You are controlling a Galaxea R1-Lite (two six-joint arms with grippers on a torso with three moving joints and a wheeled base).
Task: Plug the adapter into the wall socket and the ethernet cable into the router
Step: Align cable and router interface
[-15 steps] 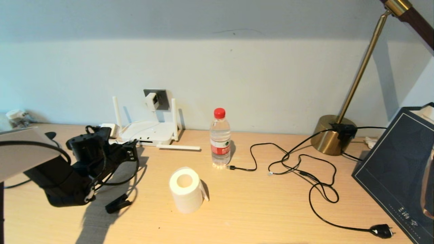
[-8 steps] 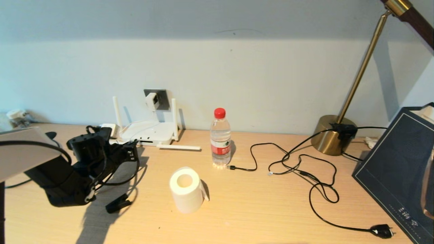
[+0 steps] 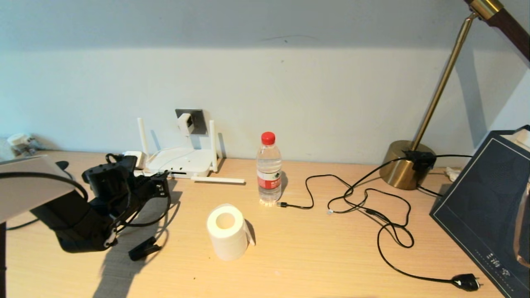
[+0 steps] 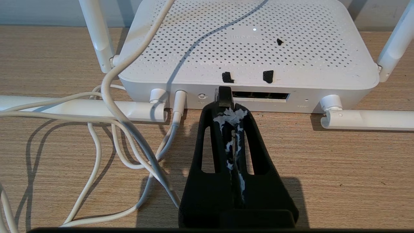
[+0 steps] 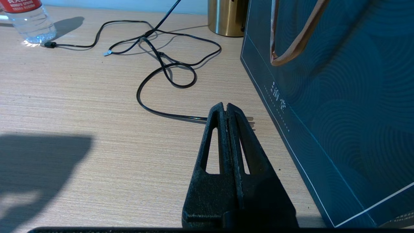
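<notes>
The white router (image 3: 182, 159) lies against the wall with two antennas upright and two folded flat on the desk. Above it, the white adapter (image 3: 185, 123) sits in the dark wall socket (image 3: 198, 118); its white cord (image 4: 106, 84) runs down over the router (image 4: 252, 48). My left gripper (image 3: 159, 184) is shut on the ethernet cable's plug (image 4: 225, 97), which sits at the leftmost end of the router's dark port row. I cannot tell how deep it sits. The black ethernet cable (image 3: 169, 203) loops back under my arm. My right gripper (image 5: 225, 108) hangs shut and empty over the desk's right side.
A water bottle (image 3: 268, 169) and a paper roll (image 3: 227, 231) stand mid-desk. A thin black cord (image 3: 389, 231) with a two-pin plug (image 3: 467, 282) sprawls to the right, near a brass lamp base (image 3: 408, 165) and a dark blue bag (image 3: 492, 215).
</notes>
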